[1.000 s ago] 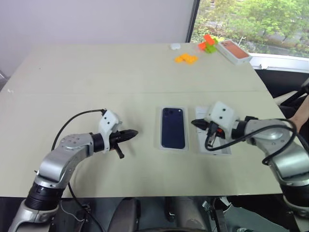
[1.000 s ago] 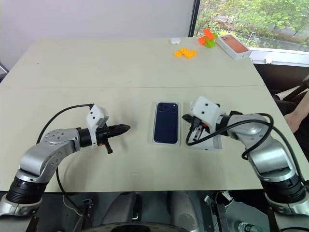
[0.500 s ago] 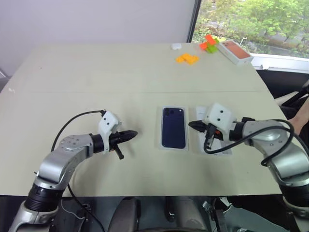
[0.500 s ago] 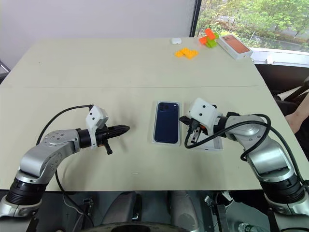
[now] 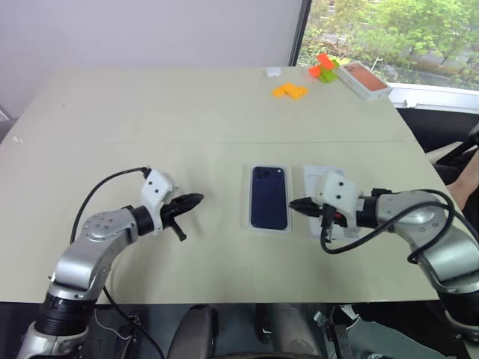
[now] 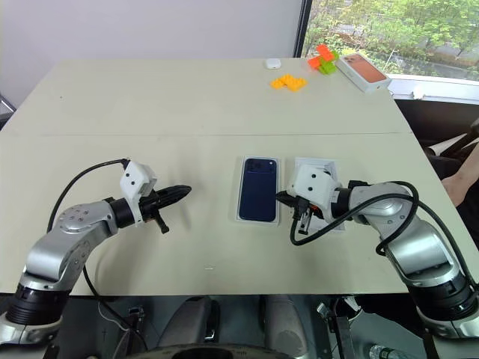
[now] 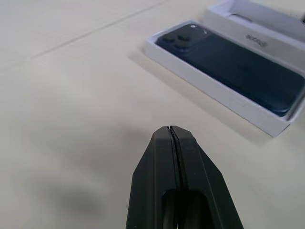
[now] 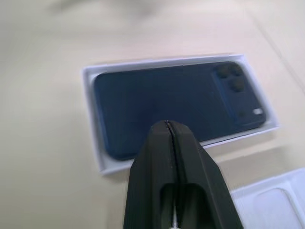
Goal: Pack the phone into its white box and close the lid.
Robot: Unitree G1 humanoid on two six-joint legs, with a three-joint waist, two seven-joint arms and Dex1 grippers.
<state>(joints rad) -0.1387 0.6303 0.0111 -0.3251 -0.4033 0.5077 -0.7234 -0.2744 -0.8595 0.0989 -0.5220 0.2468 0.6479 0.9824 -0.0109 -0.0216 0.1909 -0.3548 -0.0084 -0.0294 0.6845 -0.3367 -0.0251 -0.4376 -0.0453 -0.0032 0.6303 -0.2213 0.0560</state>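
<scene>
Left gripper (image 5: pixel 196 200), fingers pressed together and empty, at 9 o'clock of the phone (image 5: pixel 269 197). The phone lies camera-side up inside the white box (image 5: pixel 248 222). Right gripper (image 5: pixel 293 203) — fingers together, holding nothing — at the box's 3 o'clock edge, over the lid (image 5: pixel 312 176). At 1 o'clock — orange blocks (image 5: pixel 289 90).

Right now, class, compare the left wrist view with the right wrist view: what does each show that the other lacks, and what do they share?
Left wrist view alone: the shut left gripper. Right wrist view alone: the shut right gripper above the phone. Both share the flat navy-blue phone lying camera-side up in its shallow white cardboard box, the white lid beside it and the beige table.
</scene>
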